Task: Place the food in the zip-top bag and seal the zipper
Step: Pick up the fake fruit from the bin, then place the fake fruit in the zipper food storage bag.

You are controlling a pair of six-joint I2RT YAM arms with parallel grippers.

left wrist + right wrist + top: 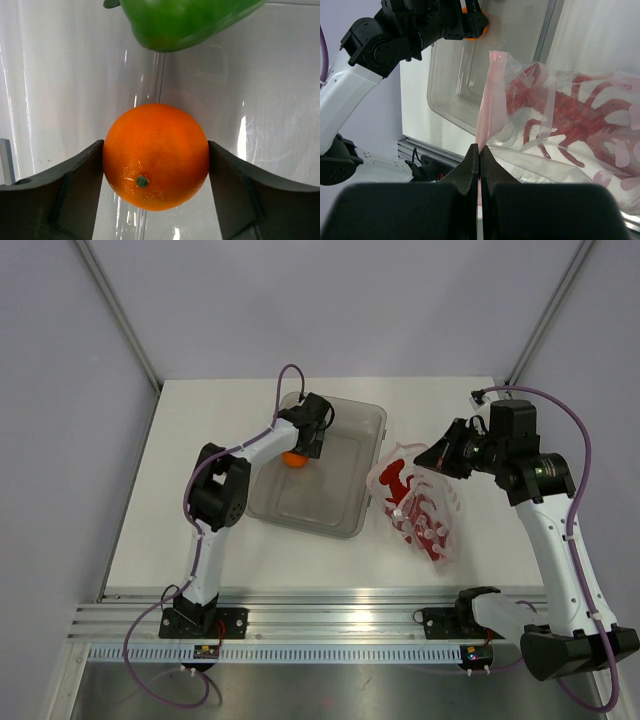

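A small round orange fruit (156, 156) rests in the clear tray (365, 510), and both fingers of my left gripper (156, 150) press against its sides. In the top view the left gripper (300, 450) reaches down into the tray over the orange fruit (293, 459). A glossy green bell pepper (185, 20) lies just beyond it. The zip-top bag (425, 515) lies right of the tray with the red lobster (570, 110) inside. My right gripper (479, 150) is shut on the pinkish zipper (492, 100), holding the bag's mouth edge up.
The rigid clear tray (455, 85) stands on the white table between the two arms. An aluminium rail (330, 625) runs along the near edge. Grey walls enclose the table at the back and sides.
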